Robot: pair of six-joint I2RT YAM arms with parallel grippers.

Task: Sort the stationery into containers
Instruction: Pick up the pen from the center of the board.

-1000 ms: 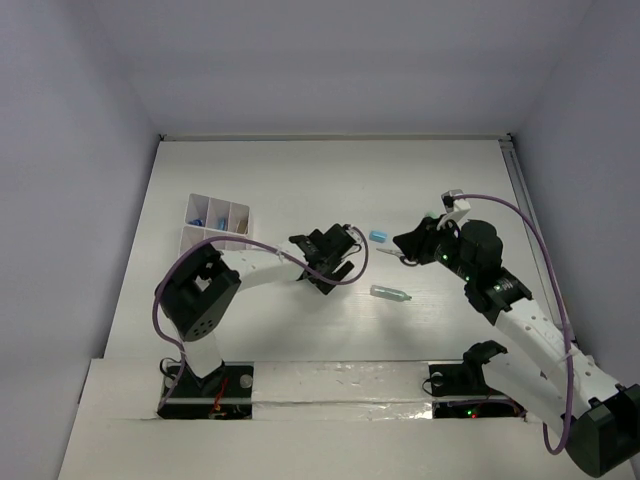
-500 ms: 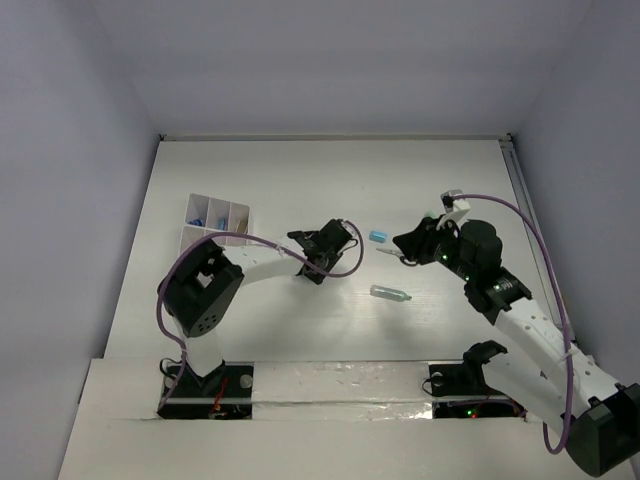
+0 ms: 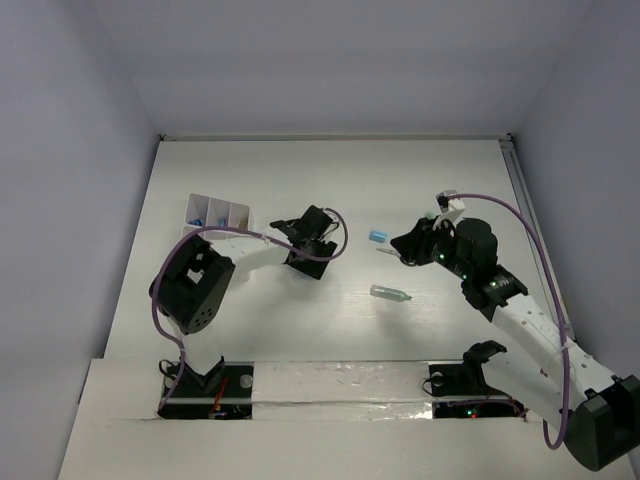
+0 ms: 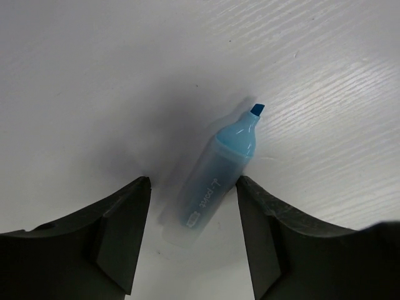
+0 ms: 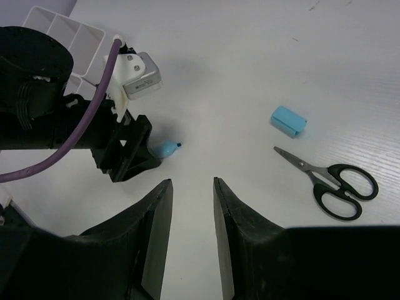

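An uncapped light-blue highlighter (image 4: 215, 181) lies on the white table between the fingers of my left gripper (image 4: 192, 187), which is open, with a gap showing on its left side. In the top view that gripper (image 3: 308, 250) hides it. The right wrist view shows the highlighter's tip end (image 5: 166, 149) poking out beside the left gripper (image 5: 128, 156). My right gripper (image 5: 193, 181) hangs open above bare table with nothing between its fingers. Black-handled scissors (image 5: 331, 182) and a light-blue cap (image 5: 288, 120) lie to its left. The white divided container (image 3: 215, 220) stands left of the left gripper.
A teal capsule-like marker (image 3: 390, 293) lies on the table in front of the right gripper (image 3: 405, 245). The blue cap (image 3: 377, 236) sits between the two grippers. Blue pieces (image 3: 197, 220) lie in the container's compartments. A purple cable loops from the left arm.
The left gripper has turned almost on the spot. Its jaws narrowed. The right arm has barely shifted.
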